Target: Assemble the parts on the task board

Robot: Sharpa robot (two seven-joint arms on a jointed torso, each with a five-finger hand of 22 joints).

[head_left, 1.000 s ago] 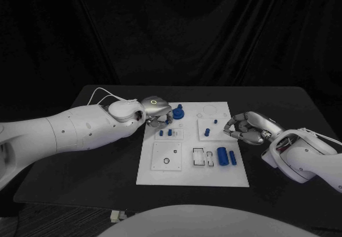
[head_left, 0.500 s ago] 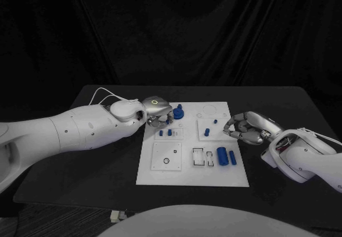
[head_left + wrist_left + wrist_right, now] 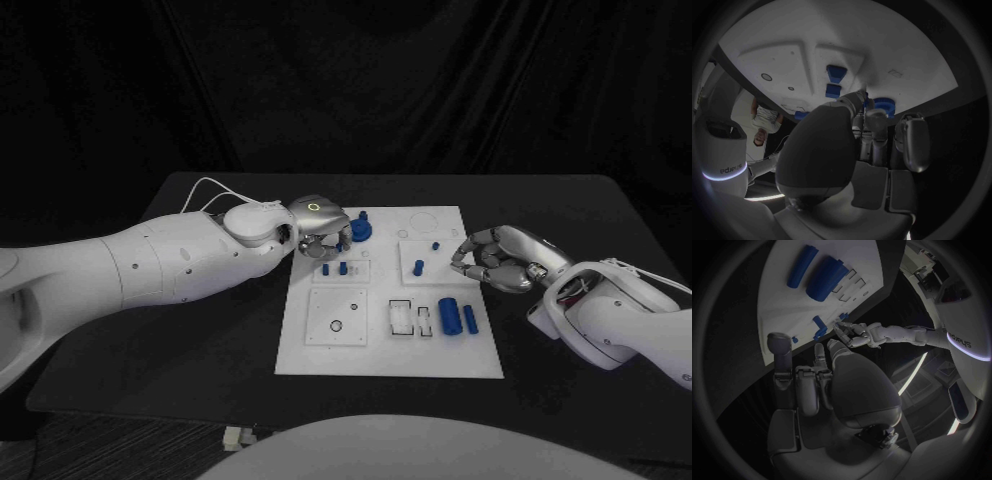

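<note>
so, operator, your left hand (image 3: 320, 224) sits over the far left corner of the task board (image 3: 389, 362), fingers curled down beside the blue gear-shaped part (image 3: 362, 230) that stands near the board's far edge. from the left wrist view the fingertips (image 3: 859, 96) reach right up to that toothed blue part (image 3: 882, 105), but you cannot tell from these pictures whether they actually grip it or only touch it — the palm hides the contact.

your right hand (image 3: 498, 260) rests at the board's right edge, about level with its middle, fingers curled inward toward the palm. nothing shows between them in the head view, and in the right wrist view the fingers (image 3: 820, 382) lie folded close together with nothing in them.

on the board itself: two small blue pegs (image 3: 336, 268) stand side by side on the raised oblong plate just nearer you than the left hand. a slim blue peg (image 3: 418, 267) stands on the plate to the right of those, with another tiny blue piece (image 3: 434, 243) just beyond it. nearer the front, a thick blue cylinder (image 3: 450, 316) lies flat beside a thinner blue rod (image 3: 470, 319), both to the right of the open rectangular slots (image 3: 413, 318). the square plate (image 3: 338, 317) at the front left carries a dark ring and small holes.

the black table (image 3: 188, 340) lies under all of it.
</note>
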